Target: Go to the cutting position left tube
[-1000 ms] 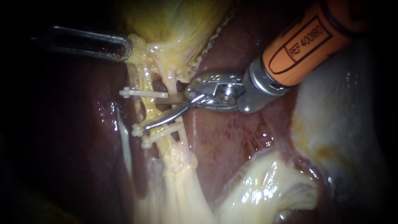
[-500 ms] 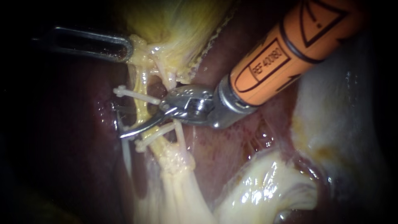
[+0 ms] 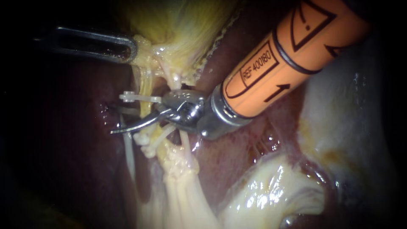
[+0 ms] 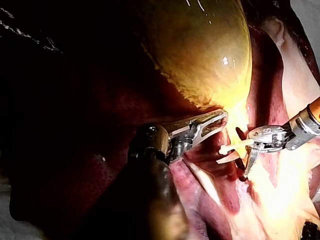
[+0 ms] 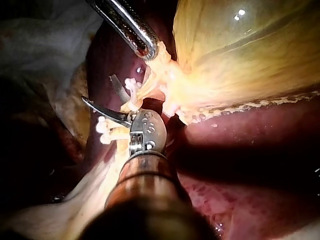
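Note:
The left tube (image 3: 146, 84) runs as a thin yellow strand down from the gallbladder (image 3: 178, 25). It carries one white clip (image 3: 135, 97) above and two white clips (image 3: 146, 144) below. My right instrument (image 3: 114, 121), on an orange shaft, has its blades open across the left tube between the upper and lower clips, one blade in front and one behind. In the right wrist view the blades (image 5: 97, 89) also stand apart. My left instrument (image 3: 130, 48) is shut on yellow tissue at the gallbladder's lower end and holds it taut.
The right tube (image 3: 183, 140) runs just beside the right instrument's hinge. Dark red liver (image 3: 246, 135) lies under and around the tubes. Pale glistening fatty tissue (image 3: 271, 191) fills the lower right. The left instrument's shaft (image 4: 150, 200) crosses dark liver.
My right instrument has pushed leftward, and its open blades now reach past the left tube between the clips. The left instrument has held still.

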